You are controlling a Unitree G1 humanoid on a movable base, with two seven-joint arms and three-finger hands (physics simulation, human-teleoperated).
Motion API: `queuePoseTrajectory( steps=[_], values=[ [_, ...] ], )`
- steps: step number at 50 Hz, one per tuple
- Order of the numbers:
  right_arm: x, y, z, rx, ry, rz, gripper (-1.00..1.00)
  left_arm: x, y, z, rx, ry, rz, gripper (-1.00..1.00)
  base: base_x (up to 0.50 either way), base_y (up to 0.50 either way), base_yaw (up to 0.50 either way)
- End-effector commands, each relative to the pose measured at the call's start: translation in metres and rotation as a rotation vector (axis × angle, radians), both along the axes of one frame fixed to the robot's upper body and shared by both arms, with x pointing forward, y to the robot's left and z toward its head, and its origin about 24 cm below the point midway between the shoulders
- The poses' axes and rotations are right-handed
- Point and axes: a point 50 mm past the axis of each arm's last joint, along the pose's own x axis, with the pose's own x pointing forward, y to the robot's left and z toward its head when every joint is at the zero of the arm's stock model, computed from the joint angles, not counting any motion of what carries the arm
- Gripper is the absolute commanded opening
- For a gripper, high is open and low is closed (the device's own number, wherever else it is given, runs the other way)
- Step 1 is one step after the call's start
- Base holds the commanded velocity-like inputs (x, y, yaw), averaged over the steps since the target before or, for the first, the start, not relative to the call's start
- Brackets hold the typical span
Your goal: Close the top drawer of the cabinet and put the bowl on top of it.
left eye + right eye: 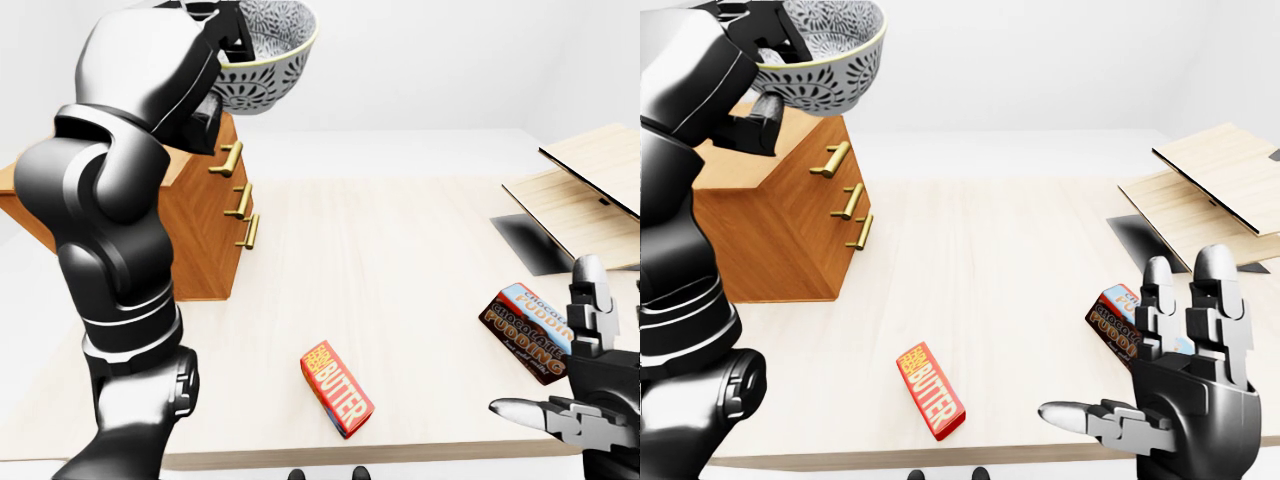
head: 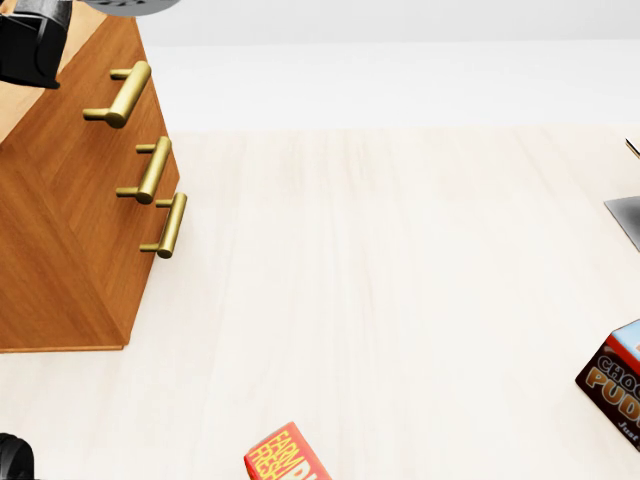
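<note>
A: Left-eye view first. Where is the bowl?

B: The bowl (image 1: 265,60) is at the top left of the view, tipped and held in the left hand (image 1: 170,60). The fingers (image 1: 238,30) are clamped over its near rim. It hangs above the cabinet (image 1: 195,240). I cannot tell whether it touches the cabinet's top.

A: What lies on the surface?

B: On the pale wooden surface (image 1: 400,240), a red butter box (image 1: 337,390) lies near the near edge. A pudding box (image 1: 527,332) lies to the right. Far right, two light boards (image 1: 575,185) are stacked, the upper one tilted.

A: Now the head view.

B: The cabinet fills the left side. Three brass handles (image 2: 148,170) run down its front. The top drawer (image 2: 95,135) sits flush with the two below it. Only a sliver of the bowl and a dark bit of the left hand show, in the top left corner. The bottom edge cuts the butter box and the right edge cuts the pudding box.

A: And the right-eye view?

B: The right hand (image 1: 1190,395) stands at the bottom right, over the near edge of the surface. It is spread wide, with two fingers upright and the thumb pointing left, and it grasps nothing. The pudding box is partly hidden behind those fingers. The bowl shows at the top left, above the cabinet, with the left hand gripping its rim.
</note>
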Motion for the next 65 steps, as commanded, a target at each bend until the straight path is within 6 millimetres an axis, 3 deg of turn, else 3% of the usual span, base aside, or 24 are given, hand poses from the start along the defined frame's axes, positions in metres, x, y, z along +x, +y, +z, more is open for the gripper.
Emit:
queuePoseTrajectory(
  steps=[1,9,15,26,40,50,65],
  values=[
    [0.0,0.002,-0.001,-0.005,0.002,0.001,1.0,-0.004,0.034,0.013,-0.001,-0.014,0.084,-1.0,0.0,0.0,0.0],
    [-0.001,0.0,0.0,0.0,0.0,-0.002,1.0,-0.004,0.064,0.013,-0.047,-0.028,0.127,-1.0,0.0,0.0,0.0],
    [-0.001,0.0,0.001,0.0,0.0,-0.002,1.0,-0.007,0.084,-0.004,-0.101,-0.028,0.132,-1.0,0.0,0.0,0.0],
    [-0.001,0.001,0.002,-0.004,0.001,0.0,1.0,-0.018,0.123,-0.01,-0.158,-0.044,0.203,-1.0,0.0,0.0,0.0],
    [0.007,0.001,-0.005,-0.003,0.002,-0.005,1.0,-0.012,0.164,-0.019,-0.321,-0.057,0.241,-1.0,0.0,0.0,0.0],
    [0.004,0.002,-0.002,-0.004,0.003,-0.004,1.0,0.0,0.185,-0.024,-0.42,-0.053,0.281,-1.0,0.0,0.0,0.0],
    [0.005,0.006,-0.002,-0.012,0.012,0.004,1.0,0.019,0.191,-0.021,-0.466,-0.031,0.31,-1.0,0.0,0.0,0.0]
  ],
)
